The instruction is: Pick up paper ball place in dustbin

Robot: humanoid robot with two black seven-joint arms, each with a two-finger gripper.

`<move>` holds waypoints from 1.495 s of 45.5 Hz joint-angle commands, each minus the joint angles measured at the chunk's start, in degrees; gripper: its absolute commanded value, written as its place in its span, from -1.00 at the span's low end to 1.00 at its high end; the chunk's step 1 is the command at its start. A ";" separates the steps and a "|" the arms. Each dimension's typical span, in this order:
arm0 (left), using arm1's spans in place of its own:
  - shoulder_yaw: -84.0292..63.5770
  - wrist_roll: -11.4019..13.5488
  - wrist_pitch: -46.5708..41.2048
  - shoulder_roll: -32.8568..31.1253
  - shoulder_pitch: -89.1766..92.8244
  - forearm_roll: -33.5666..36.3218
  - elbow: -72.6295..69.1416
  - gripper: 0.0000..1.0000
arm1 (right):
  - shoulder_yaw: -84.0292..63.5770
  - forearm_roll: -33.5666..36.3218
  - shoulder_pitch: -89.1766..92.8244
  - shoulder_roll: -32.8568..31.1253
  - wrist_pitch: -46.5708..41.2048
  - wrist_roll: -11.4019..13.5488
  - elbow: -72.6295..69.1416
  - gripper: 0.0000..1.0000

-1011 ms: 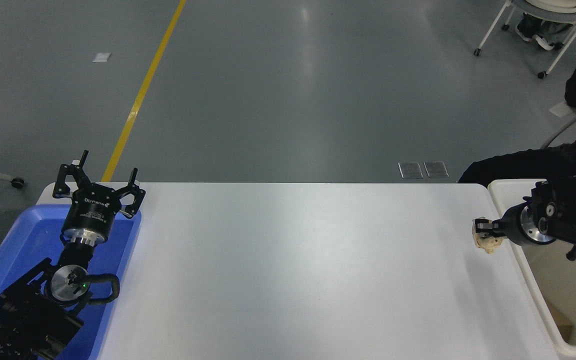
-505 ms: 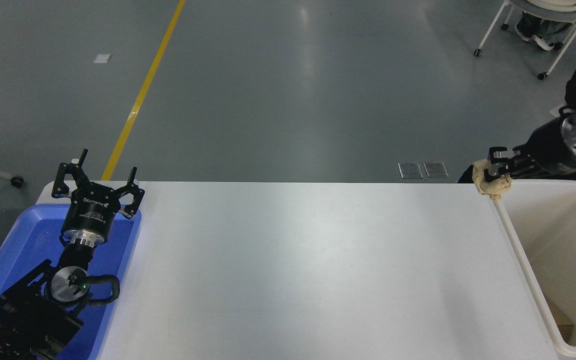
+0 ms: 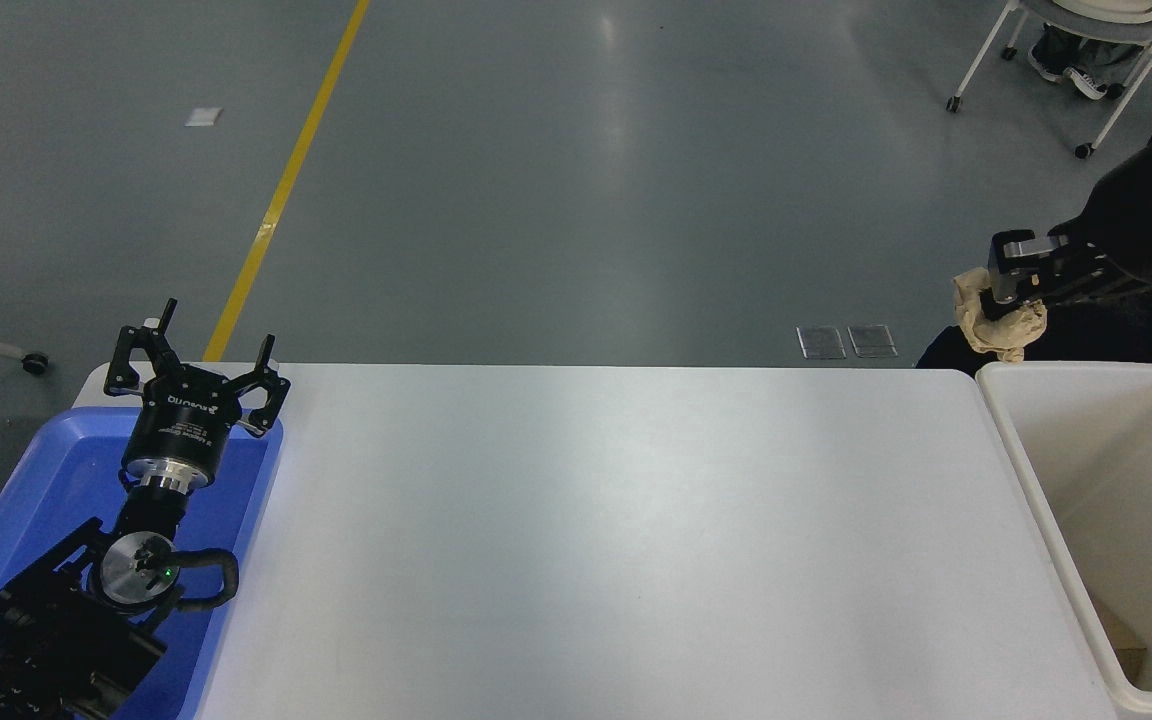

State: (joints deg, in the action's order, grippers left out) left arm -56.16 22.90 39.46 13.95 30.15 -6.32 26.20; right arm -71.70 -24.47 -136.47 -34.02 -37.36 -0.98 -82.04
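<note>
My right gripper comes in from the right edge, raised high, and is shut on the beige paper ball. The ball hangs in the air just above and beyond the far left corner of the off-white dustbin, which stands off the table's right end. My left gripper is open and parked over the blue tray at the lower left.
A shallow blue tray lies at the table's left end under the left arm. A brown scrap lies inside the dustbin. A person in dark clothes is beyond the bin. A wheeled chair stands at the far right.
My right gripper has lifted the paper ball from table level beside the bin's left rim up and away, to a high spot above the bin's far left corner. The left arm has not moved.
</note>
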 commanded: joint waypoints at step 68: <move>0.00 0.04 0.01 -0.07 0.09 -0.01 -0.01 1.00 | 59.83 -3.65 95.87 2.38 27.61 0.45 65.52 -0.90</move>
State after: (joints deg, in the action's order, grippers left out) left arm -56.16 22.94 39.46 13.95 30.24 -6.35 26.20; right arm -13.98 -28.69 -43.93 -34.03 -12.42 -0.58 -18.53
